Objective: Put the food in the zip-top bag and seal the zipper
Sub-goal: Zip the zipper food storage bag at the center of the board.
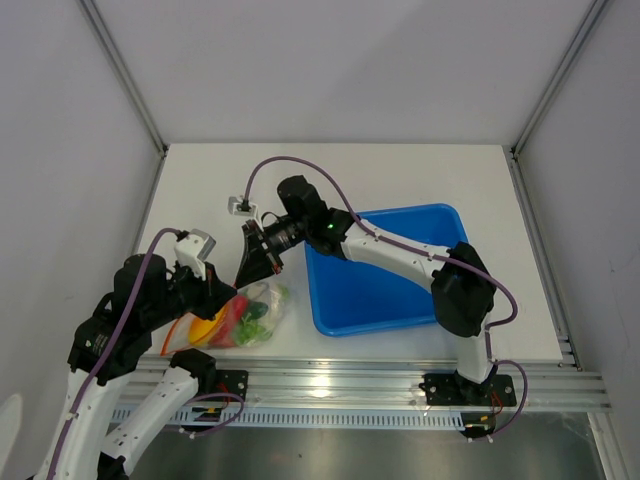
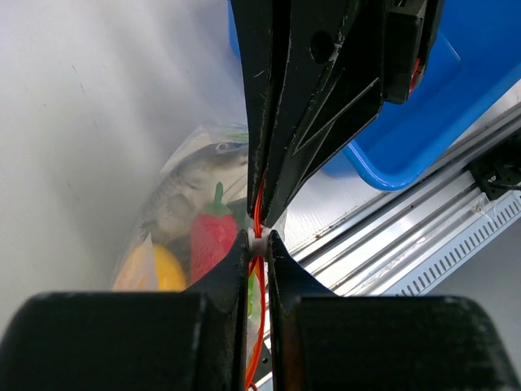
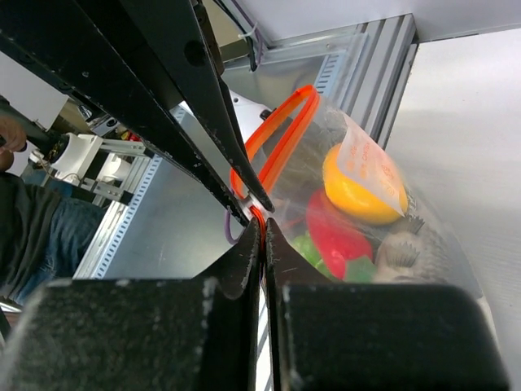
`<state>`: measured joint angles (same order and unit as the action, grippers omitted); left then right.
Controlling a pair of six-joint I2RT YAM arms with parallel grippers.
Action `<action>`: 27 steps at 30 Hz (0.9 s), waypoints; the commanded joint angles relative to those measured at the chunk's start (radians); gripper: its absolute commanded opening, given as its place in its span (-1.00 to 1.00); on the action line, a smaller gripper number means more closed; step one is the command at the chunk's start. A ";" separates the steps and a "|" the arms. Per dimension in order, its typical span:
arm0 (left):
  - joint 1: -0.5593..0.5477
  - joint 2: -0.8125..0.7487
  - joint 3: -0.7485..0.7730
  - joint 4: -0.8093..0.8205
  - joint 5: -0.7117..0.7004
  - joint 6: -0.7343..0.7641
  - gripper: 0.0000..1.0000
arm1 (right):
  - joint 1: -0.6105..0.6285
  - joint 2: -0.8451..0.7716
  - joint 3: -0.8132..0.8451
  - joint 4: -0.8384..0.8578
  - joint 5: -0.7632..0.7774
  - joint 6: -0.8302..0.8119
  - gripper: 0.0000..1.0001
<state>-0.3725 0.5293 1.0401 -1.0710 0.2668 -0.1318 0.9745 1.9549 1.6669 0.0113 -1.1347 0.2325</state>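
Note:
The clear zip-top bag (image 1: 252, 316) is held up over the table's near edge, left of centre, with the food inside it. Through the plastic I see a yellow squash (image 3: 358, 186), a red piece (image 3: 334, 232), green pieces (image 3: 313, 254) and a grey fish (image 2: 195, 181). My left gripper (image 2: 259, 240) is shut on the orange zipper (image 2: 261, 309) at a small white slider. My right gripper (image 3: 263, 224) is shut on the same zipper (image 3: 297, 93), tip to tip with the left one. Past the right gripper's tips the two zipper strips stand apart in a loop.
A blue tray (image 1: 440, 222) sits right of the bag, under the right arm. The aluminium rail (image 1: 400, 385) runs along the near edge just below the bag. The right arm's small white wrist camera is behind the grippers.

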 commanded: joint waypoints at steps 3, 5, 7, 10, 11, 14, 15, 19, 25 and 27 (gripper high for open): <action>-0.002 0.003 0.040 0.039 0.035 -0.020 -0.99 | 0.012 -0.010 0.041 -0.008 0.142 -0.039 -1.00; -0.002 0.006 0.043 0.036 0.029 -0.026 -0.99 | 0.015 -0.027 0.033 -0.008 0.214 -0.041 -1.00; -0.002 0.008 0.049 0.028 0.017 -0.035 -0.99 | 0.015 -0.036 0.019 -0.007 0.326 -0.038 -1.00; -0.002 0.014 0.057 0.022 0.011 -0.045 -0.99 | 0.015 -0.056 0.001 -0.001 0.445 -0.032 -1.00; -0.002 0.017 0.061 0.016 0.009 -0.045 -0.98 | 0.015 -0.063 -0.007 0.003 0.470 -0.036 -1.00; -0.002 0.017 0.070 0.005 0.000 -0.045 -0.93 | 0.012 -0.091 -0.035 0.004 0.555 -0.044 -1.00; -0.002 0.015 0.067 0.003 -0.004 -0.046 -0.90 | 0.009 -0.103 -0.042 0.013 0.572 -0.041 -1.00; -0.002 0.011 0.063 0.003 -0.015 -0.049 -0.87 | -0.010 -0.131 -0.090 0.035 0.630 -0.021 -1.00; -0.002 0.006 0.060 -0.001 -0.020 -0.057 -0.85 | -0.049 -0.157 -0.131 0.035 0.705 0.002 -1.00; -0.002 0.005 0.058 -0.001 -0.020 -0.058 -0.85 | -0.069 -0.159 -0.144 0.036 0.714 0.011 -1.00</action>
<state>-0.3679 0.5556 1.0534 -1.0710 0.1699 -0.1577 0.9916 1.8343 1.5406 -0.0017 -0.6075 0.2474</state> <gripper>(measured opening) 0.092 0.007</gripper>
